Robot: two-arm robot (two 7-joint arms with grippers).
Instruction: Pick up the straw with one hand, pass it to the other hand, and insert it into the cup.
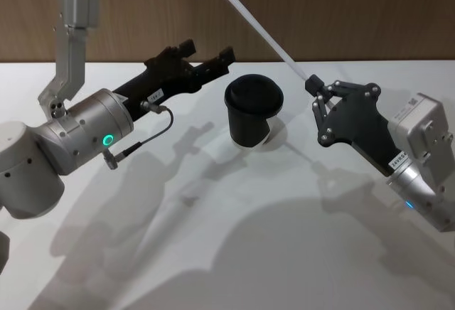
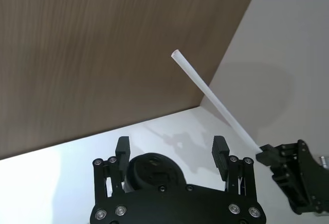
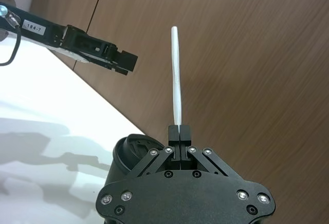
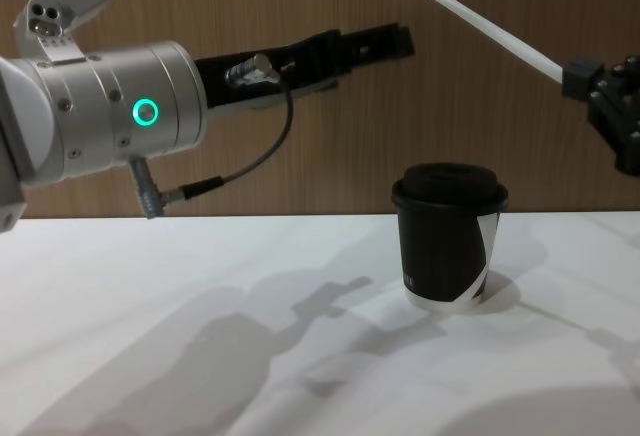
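Observation:
The white straw (image 1: 263,31) is held at its lower end by my right gripper (image 1: 311,82), which is shut on it. It slants up and away toward the wooden wall, above and to the right of the black lidded cup (image 1: 254,111). The cup stands upright on the white table (image 1: 213,253). My left gripper (image 1: 208,52), on the silver arm with the green ring, hovers open above the table just left of the cup, with nothing between its fingers. In the left wrist view the straw (image 2: 211,98) passes to one side of the open fingers (image 2: 219,149), apart from them.
A wooden wall (image 1: 355,11) runs close behind the table's far edge. The right arm's silver wrist (image 1: 426,161) hangs over the table's right side, and the left arm's bulky silver body (image 1: 64,146) over its left side.

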